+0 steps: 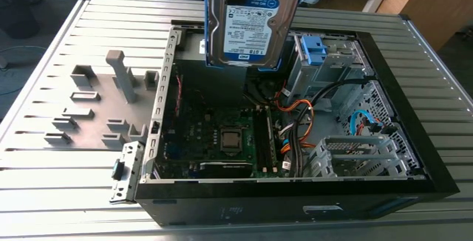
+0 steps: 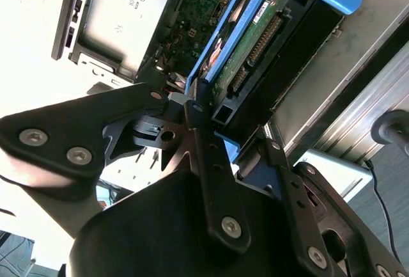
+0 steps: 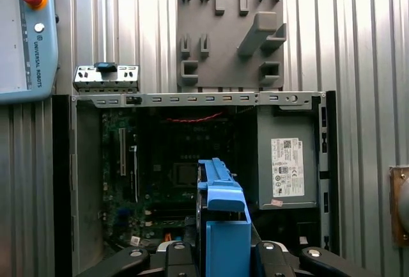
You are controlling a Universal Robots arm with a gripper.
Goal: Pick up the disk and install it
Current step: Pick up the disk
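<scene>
The disk (image 1: pixel 251 19), a silver drive with a white-and-blue label and blue side rails, hangs upright in the air above the back of the open computer case (image 1: pixel 414 141). My gripper (image 2: pixel 227 126) is shut on it, with one black finger (image 2: pixel 199 123) on each face at its top edge. In the first wrist view the disk's blue edge (image 3: pixel 223 219) sits between the fingertips (image 3: pixel 176 251), over the case interior. The second wrist view shows the disk's green circuit board side (image 2: pixel 252 47).
Inside the case lie the motherboard (image 1: pixel 221 136), orange and black cables (image 1: pixel 296 119), a metal drive cage (image 1: pixel 355 155), a bare blue bracket (image 1: pixel 314 50) and the grey power-supply box (image 3: pixel 287 162). A grey fixture plate (image 1: pixel 96 102) lies on the slatted table at the exterior view's left.
</scene>
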